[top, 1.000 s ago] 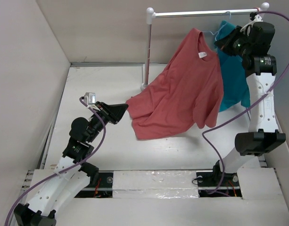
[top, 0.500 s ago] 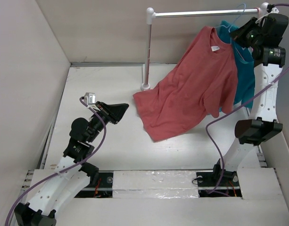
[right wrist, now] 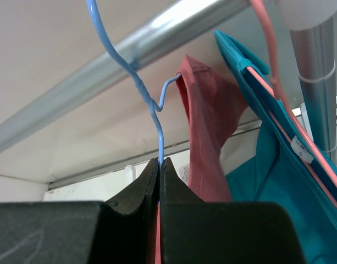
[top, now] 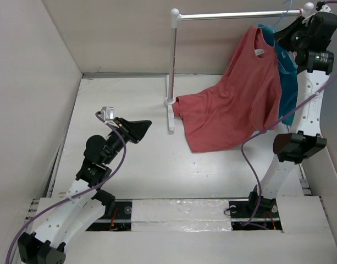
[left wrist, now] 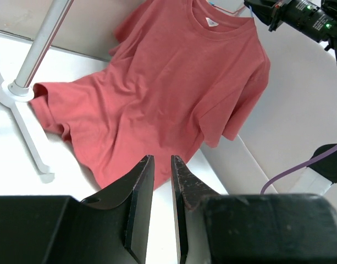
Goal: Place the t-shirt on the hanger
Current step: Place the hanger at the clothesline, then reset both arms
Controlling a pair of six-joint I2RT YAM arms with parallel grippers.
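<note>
1. The right tool (right wrist: 159, 162) is raised high at the far right, up by the rail (top: 239, 15). Its jaws are pressed together on the wire neck of the hanger (right wrist: 159, 135), just under the twist.
2. The right arm stands nearly upright from its base, with the wrist bent over toward the rail.
3. The left tool (left wrist: 161, 162) hovers well above the table (top: 130, 181) on the left side. Its jaws are only a narrow slit apart and grip nothing.
4. The left arm is folded, and its tool points toward the t-shirt (top: 234, 104).
5. The t-shirt is salmon-red and short-sleeved, with a small white label inside the collar.
6. Its collar sits up at the hanger, just beside the right tool. The body drapes diagonally down to the left.
7. The lower hem lies rumpled on the table, beside the foot of the rack post (top: 172, 60) and well apart from the left tool.
8. The hanger's blue hook rises past the rail. I cannot tell whether it rests on it.
9. A teal t-shirt (top: 289, 88) on a pink hanger (right wrist: 267, 49) hangs just to the right of the salmon one.
</note>
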